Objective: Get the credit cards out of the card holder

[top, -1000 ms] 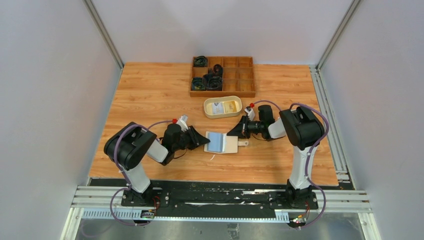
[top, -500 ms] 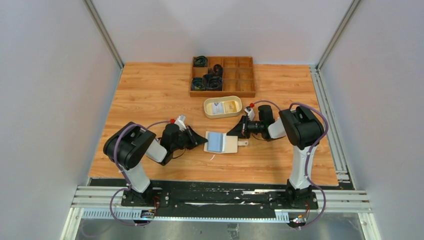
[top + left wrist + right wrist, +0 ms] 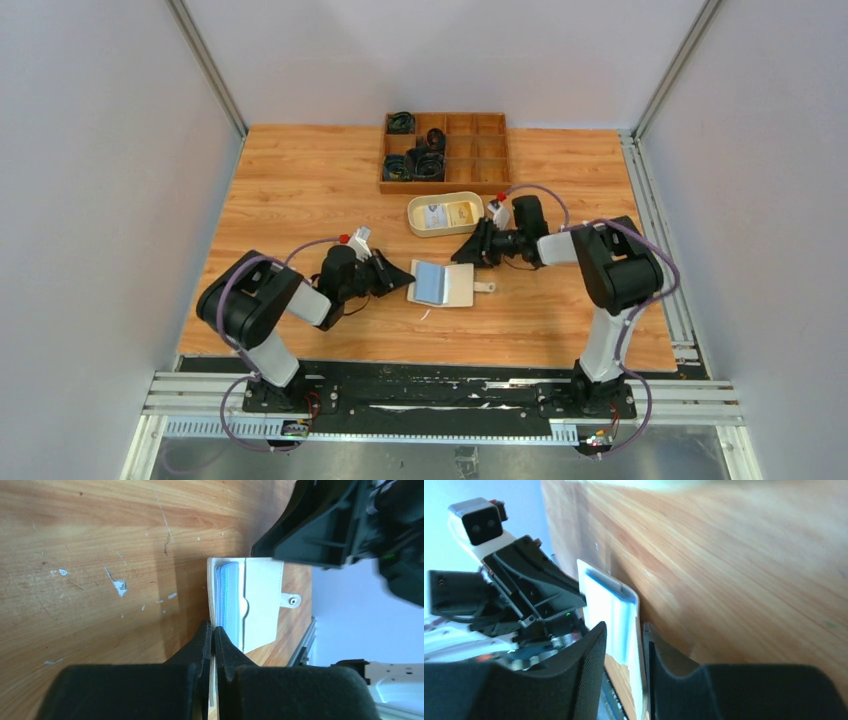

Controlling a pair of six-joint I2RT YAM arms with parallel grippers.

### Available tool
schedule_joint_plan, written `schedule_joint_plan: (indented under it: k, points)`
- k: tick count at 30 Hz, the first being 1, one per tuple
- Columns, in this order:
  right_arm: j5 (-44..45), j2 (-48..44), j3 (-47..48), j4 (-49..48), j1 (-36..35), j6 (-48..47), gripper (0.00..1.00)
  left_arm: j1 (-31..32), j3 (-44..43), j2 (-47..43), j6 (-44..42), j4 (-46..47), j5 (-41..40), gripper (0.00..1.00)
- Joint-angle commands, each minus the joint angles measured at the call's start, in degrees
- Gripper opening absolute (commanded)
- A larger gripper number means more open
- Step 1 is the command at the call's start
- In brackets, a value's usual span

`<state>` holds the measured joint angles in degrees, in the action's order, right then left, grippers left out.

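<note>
The right hand (image 3: 463, 254) has opened narrowly, beside the card holder (image 3: 458, 286) lying on the surface (image 3: 300, 180). The left hand (image 3: 213, 632) has closed on its left edge; the credit cards (image 3: 432, 283) remain inside.

With left fingers (image 3: 192, 652) pinched together, right fingers (image 3: 584, 660) stand parted.

Cream dish (image 3: 445, 233) near wooden tray (image 3: 445, 188) (black coils (image 3: 428, 163) inside).
</note>
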<state>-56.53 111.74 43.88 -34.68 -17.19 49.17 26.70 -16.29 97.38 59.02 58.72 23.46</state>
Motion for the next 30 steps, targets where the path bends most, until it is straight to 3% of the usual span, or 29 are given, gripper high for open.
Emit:
schedule_joint_plan:
  k: [1, 2, 4, 11, 30]
  points:
    - [19.4, -13.4, 13.3, 37.0, -6.6, -23.8, 0.44, -0.1, -2.1, -7.5, -6.5, -11.9, -2.2, 0.00]
    - [25.9, -16.3, 17.0, 44.2, -9.9, -27.2, 0.52, -0.1, -2.4, -8.7, -7.4, -13.9, -2.7, 0.00]
    - [37.0, -18.5, 22.7, 51.8, -15.8, -29.6, 0.56, 0.1, -3.0, -10.0, -8.3, -16.5, -3.3, 0.00]
    - [50.2, -9.2, 37.5, 66.3, -24.1, -27.2, 0.56, 0.9, -3.1, -9.2, -7.5, -17.1, -4.8, 0.00]
    - [54.0, 1.2, 45.0, 70.4, -31.5, -22.9, 0.56, 1.4, -2.7, -8.4, -6.3, -17.1, -7.0, 0.00]
